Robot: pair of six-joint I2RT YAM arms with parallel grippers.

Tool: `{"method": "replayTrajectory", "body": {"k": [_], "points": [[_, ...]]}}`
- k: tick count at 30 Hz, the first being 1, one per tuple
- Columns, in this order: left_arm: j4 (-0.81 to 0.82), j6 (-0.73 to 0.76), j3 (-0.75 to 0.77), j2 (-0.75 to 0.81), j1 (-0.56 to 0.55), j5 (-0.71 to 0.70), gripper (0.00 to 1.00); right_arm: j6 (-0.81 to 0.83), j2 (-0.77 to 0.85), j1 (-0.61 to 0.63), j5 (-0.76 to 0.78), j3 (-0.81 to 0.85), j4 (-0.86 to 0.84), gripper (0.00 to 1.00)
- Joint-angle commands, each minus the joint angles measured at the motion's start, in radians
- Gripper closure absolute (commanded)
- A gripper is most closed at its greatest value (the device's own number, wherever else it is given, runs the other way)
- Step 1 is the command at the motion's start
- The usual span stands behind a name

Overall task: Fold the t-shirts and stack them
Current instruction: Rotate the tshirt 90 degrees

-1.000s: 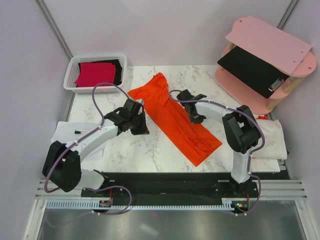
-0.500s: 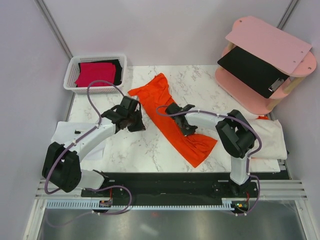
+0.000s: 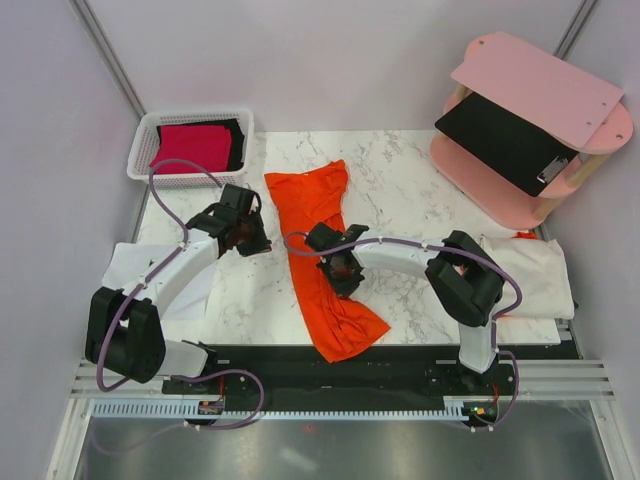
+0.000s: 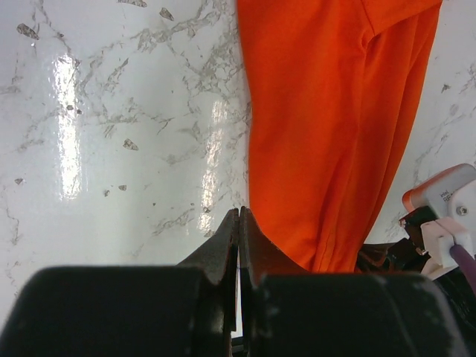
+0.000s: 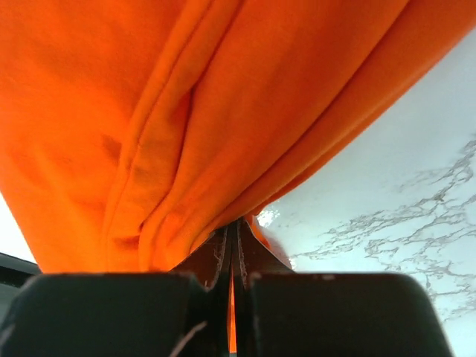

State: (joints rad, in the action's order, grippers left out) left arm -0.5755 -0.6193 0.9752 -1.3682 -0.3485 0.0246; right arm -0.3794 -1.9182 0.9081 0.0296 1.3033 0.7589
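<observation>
Pinching orange t-shirt (image 3: 318,205) at its edge: right gripper (image 3: 341,273).

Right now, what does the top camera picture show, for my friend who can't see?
A long orange t-shirt lies rumpled on a white marble table, pinched at its middle by the right gripper. The left gripper sits shut beside it.

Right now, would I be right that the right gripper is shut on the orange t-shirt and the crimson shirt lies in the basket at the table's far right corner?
Not quite: the basket holding the crimson shirt sits at the table's far left corner, as the top external view shows. The right gripper is indeed shut on the orange t-shirt.
</observation>
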Motion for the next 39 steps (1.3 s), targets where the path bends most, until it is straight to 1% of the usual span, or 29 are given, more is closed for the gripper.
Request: {"method": "replayTrajectory", "body": {"k": [1,2,3,4,6,9,10,12,13,15,16,19,21,26,31,34,35,39], "points": [[-0.001,0.041,0.008,0.012,0.005,-0.008,0.98,-0.016,0.004,-0.027,0.071,0.111,-0.013,1.0],[0.0,0.047,0.002,0.017,0.005,-0.005,0.98,-0.013,0.008,-0.046,0.099,0.132,-0.013,1.0],[0.003,0.047,-0.009,0.024,0.005,0.004,0.98,-0.01,0.013,-0.09,0.154,0.157,-0.021,1.0],[0.005,0.05,-0.015,0.026,0.005,0.011,0.98,-0.006,0.015,-0.115,0.171,0.203,-0.033,1.0],[0.014,0.056,-0.032,0.032,0.005,0.037,0.98,0.011,0.007,-0.193,0.174,0.255,-0.084,1.0],[0.035,0.056,-0.062,0.037,0.005,0.067,0.98,0.051,-0.047,-0.268,0.144,0.381,-0.157,1.0],[0.04,0.056,-0.069,0.038,0.005,0.072,0.98,0.065,-0.101,-0.279,0.139,0.461,-0.168,1.0],[0.049,0.053,-0.087,0.037,0.005,0.074,0.98,0.12,-0.174,-0.293,0.122,0.56,-0.164,1.0],[0.054,0.055,-0.093,0.038,0.005,0.077,0.98,0.14,-0.241,-0.291,0.121,0.65,-0.161,1.0],[0.054,0.056,-0.104,0.035,0.005,0.072,0.98,0.193,-0.307,-0.291,0.098,0.727,-0.158,1.0],[0.055,0.059,-0.107,0.035,0.005,0.071,0.98,0.204,-0.364,-0.291,0.099,0.791,-0.156,1.0],[0.054,0.062,-0.112,0.034,0.005,0.057,0.98,0.24,-0.448,-0.294,0.095,0.873,-0.153,1.0],[0.055,0.066,-0.112,0.027,0.005,0.052,0.98,0.244,-0.475,-0.296,0.066,0.895,-0.153,1.0],[0.057,0.066,-0.107,0.006,0.005,0.058,0.98,0.244,-0.548,-0.302,0.078,0.941,-0.174,1.0],[0.069,0.066,-0.115,0.003,0.005,0.093,0.98,0.237,-0.623,-0.322,0.174,1.005,-0.167,1.0],[0.097,0.084,-0.127,0.0,0.003,0.155,0.98,0.217,-0.643,-0.348,0.26,1.031,-0.151,1.0],[0.109,0.089,-0.135,0.0,0.002,0.182,0.98,0.217,-0.65,-0.365,0.276,1.034,-0.15,1.0],[0.14,0.092,-0.162,0.004,-0.003,0.215,0.98,0.217,-0.694,-0.417,0.294,1.085,-0.138,1.0]]}}
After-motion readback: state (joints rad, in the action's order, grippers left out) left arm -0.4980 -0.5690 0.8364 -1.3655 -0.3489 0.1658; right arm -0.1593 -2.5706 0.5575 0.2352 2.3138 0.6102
